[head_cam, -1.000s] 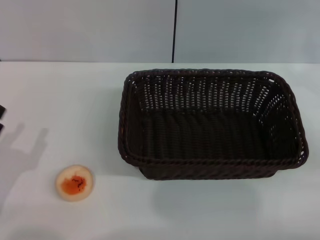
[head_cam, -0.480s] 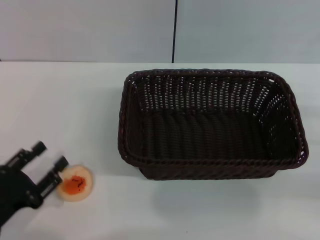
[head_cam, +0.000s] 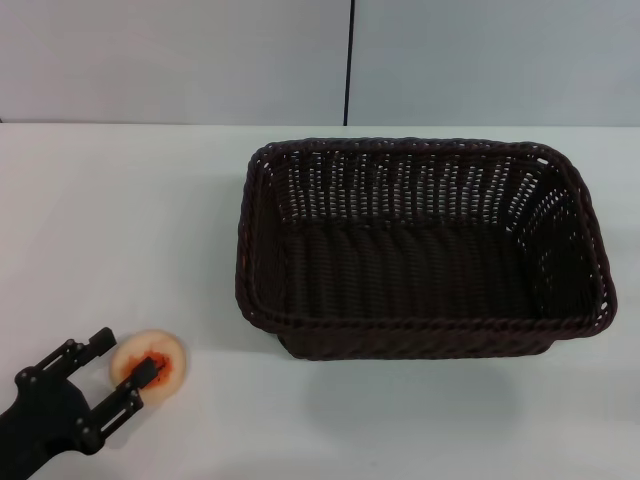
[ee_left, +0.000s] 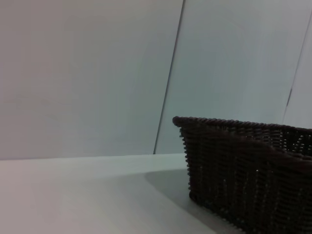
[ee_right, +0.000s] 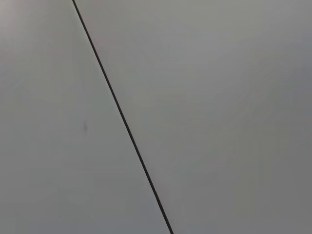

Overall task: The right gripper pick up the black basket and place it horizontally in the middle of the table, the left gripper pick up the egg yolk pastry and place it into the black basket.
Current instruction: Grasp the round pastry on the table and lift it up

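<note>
The left gripper (head_cam: 124, 358) is reaching over the egg yolk pastry (head_cam: 150, 364), one finger over its middle, the other off its left edge, not yet clamping; the pastry is sitting on the white table (head_cam: 120, 220), well left of the black basket (head_cam: 420, 250).

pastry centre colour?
Orange with dark specks, on a pale cream pastry; head view shows it best.

black end effector (head_cam: 122, 358), two slim bolted fingers

Bare table (head_cam: 150, 210) between the pastry (head_cam: 150, 362) and the basket (head_cam: 420, 250); basket's near rim stands raised
</note>
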{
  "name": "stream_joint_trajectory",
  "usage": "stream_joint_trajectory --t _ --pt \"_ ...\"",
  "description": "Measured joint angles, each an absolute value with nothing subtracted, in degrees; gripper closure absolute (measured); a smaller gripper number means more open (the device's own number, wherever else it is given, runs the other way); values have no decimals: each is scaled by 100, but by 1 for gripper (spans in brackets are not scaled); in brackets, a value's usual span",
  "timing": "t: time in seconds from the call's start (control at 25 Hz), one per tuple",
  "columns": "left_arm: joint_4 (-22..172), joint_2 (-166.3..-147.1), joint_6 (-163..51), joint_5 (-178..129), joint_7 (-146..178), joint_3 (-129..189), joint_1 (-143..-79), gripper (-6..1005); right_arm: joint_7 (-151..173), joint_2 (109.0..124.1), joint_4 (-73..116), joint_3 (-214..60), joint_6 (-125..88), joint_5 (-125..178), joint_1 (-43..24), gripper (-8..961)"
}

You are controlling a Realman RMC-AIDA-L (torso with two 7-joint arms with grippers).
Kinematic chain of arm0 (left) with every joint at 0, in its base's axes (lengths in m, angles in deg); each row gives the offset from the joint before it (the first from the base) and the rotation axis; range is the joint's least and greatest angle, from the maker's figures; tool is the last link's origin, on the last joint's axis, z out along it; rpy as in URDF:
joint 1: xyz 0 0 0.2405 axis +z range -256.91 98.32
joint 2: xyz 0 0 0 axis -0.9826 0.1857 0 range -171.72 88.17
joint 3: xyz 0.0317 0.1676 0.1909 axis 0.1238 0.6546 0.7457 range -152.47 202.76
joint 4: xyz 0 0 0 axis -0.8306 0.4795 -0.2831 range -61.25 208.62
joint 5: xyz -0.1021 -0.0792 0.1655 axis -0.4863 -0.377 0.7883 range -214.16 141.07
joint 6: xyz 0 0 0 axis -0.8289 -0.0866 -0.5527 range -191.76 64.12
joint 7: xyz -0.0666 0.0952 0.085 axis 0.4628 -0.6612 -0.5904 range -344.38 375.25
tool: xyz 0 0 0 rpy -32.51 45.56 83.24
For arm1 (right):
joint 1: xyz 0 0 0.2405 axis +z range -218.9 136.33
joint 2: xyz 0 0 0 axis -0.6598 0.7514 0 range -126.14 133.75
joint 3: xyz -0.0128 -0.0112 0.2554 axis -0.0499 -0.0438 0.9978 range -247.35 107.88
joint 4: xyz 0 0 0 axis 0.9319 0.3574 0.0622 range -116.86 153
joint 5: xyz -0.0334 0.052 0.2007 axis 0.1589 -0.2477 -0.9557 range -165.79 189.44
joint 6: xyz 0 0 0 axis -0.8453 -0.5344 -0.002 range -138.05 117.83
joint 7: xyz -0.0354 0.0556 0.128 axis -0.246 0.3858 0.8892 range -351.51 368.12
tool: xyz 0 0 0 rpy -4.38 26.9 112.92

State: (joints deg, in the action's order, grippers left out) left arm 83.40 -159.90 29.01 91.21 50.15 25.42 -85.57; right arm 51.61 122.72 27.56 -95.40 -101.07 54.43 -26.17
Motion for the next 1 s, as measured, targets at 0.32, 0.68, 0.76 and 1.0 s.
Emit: stream_joint_trajectory --t 0.32,0.68,0.76,1.0 --pt "8309 -15990 2781 9125 5014 2550 -8534 394 5161 12271 2698 -9547 -10087 5464 -2581 440" --pt "8281 -15995 2725 9132 5031 2542 -8536 396 5163 12268 2575 -9578 -10081 5472 -2560 440" --pt "8276 -15997 2728 9130 5026 2541 -8536 474 5163 12270 2572 -9583 -10081 5473 -2556 440" --pt "8262 -16002 2744 9130 5022 2560 -8577 702 5164 12273 2514 -9590 -10081 5480 -2531 439"
